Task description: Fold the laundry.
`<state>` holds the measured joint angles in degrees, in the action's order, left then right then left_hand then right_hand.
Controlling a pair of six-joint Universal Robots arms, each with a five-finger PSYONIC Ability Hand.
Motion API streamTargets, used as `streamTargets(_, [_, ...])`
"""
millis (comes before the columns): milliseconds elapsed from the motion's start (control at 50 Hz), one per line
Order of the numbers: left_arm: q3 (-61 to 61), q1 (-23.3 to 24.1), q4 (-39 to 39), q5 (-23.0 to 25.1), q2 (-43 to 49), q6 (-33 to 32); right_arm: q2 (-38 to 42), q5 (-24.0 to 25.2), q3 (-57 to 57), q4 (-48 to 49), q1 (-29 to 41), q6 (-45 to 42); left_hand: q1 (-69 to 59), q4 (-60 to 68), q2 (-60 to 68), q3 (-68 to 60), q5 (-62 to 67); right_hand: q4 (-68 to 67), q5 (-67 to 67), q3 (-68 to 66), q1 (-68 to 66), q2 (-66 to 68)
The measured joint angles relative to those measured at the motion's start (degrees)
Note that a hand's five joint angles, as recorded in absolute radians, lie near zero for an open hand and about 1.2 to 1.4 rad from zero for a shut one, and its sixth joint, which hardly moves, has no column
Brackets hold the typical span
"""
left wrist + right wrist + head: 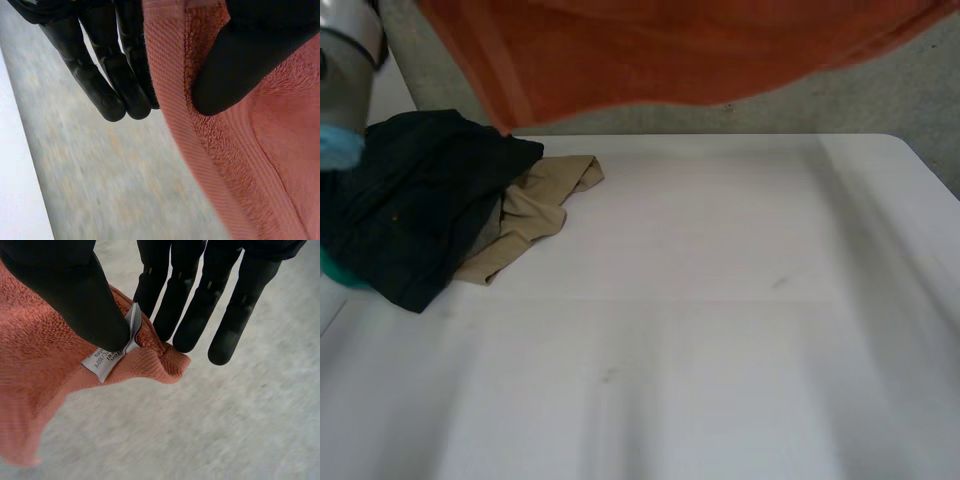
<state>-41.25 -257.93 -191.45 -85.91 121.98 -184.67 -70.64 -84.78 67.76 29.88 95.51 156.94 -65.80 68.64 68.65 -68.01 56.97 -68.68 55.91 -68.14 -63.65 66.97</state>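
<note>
Head view, where is the orange towel (pixel 670 50)?
Aloft over the table's (pixel 720 300) far edge, stretched sideways, with bare tabletop below and nearer the robot.
And the grips?
Left hand (pixel 235 65) pinches a hemmed edge between thumb and fingers. Right hand (pixel 65 285) pins the corner with the label (pixel 105 360) under its thumb. I'd say the towel needs lowering flat next.

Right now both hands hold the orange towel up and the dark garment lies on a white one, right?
No: the head view shows a beige garment under the dark garment, not white. The left hand and right hand hold the orange towel up.
</note>
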Motion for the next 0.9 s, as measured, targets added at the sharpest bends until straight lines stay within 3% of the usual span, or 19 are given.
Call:
streamTargets(200, [-19.60,0.58,2.52,1.65,0.56,-5.23,7.77,2.84,5.13,-13.44,-0.32,-3.87,0.00,0.00,0.00,0.00,0.00,0.00,0.00,0.00,0.00,0.00])
streamTargets(380, [-39.77,-0.23,10.70,6.71,-4.98,-20.84,9.55,3.60,11.28,-29.84,-4.60,-13.79,0.00,0.00,0.00,0.00,0.00,0.00,0.00,0.00,0.00,0.00])
streamTargets(540, [-51.81,-1.23,36.55,4.99,-16.01,-38.25,0.06,4.66,20.10,-50.87,-11.70,-36.63,0.00,0.00,0.00,0.00,0.00,0.00,0.00,0.00,0.00,0.00])
streamTargets(620, [-54.19,-0.72,45.25,3.74,-19.52,-43.68,-2.72,5.80,22.42,-55.41,-13.87,-44.31,0.00,0.00,0.00,0.00,0.00,0.00,0.00,0.00,0.00,0.00])
streamTargets(760, [-50.03,-0.34,43.65,3.00,-19.70,-43.83,-0.93,7.11,21.83,-49.26,-14.30,-42.18,0.00,0.00,0.00,0.00,0.00,0.00,0.00,0.00,0.00,0.00])
streamTargets(900, [-35.28,-0.03,38.92,0.45,-7.56,-31.76,5.06,8.09,17.75,-35.65,-11.47,-29.67,0.00,0.01,0.00,0.00,0.00,0.00,0.00,0.00,0.00,0.00])
